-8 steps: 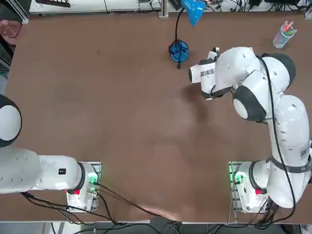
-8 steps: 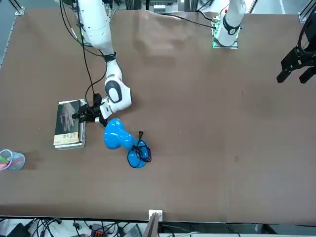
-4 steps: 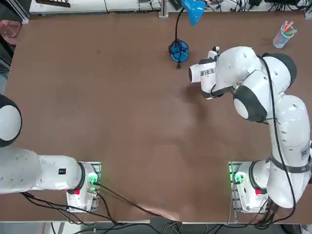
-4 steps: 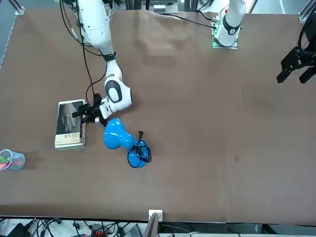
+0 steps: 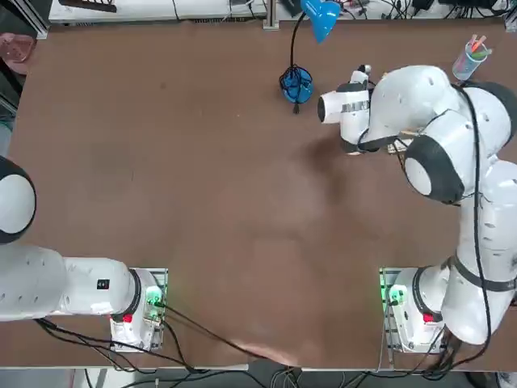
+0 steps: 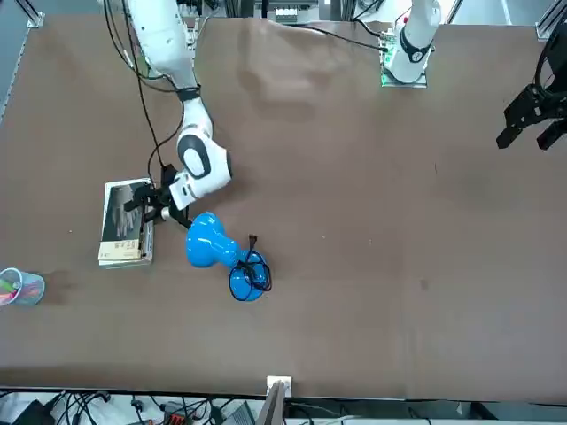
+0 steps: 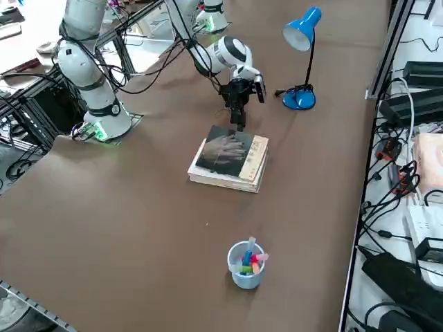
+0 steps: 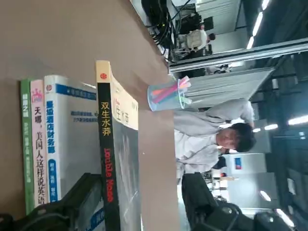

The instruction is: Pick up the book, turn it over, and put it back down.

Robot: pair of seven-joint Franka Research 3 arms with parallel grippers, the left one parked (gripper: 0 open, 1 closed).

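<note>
The book (image 6: 124, 221) lies flat near the table's right edge with its grey cover and pale hand image (image 7: 225, 149) facing up. In the wrist view its near side (image 8: 108, 144) shows stacked spines: green, pink, white with a blue strip, and black on top. My right gripper (image 6: 143, 205) sits low at the book's edge on the lamp side (image 7: 237, 121). It is open (image 8: 142, 185): one finger (image 8: 89, 195) is level with the white spine, the other (image 8: 197, 192) stands clear above the grey cover. In the top view the right arm (image 5: 404, 105) hides the book.
A blue desk lamp (image 6: 211, 243) stands close beside the gripper, its base (image 7: 299, 100) and cord toward the far edge. A pale blue cup of pens (image 7: 246, 266) stands beyond the book at the table's right corner. A person (image 8: 211, 139) sits off the table.
The right arm's wrist and elbow have risen a little. The gripper has edged slightly further onto the book's edge. The book has barely shifted.
</note>
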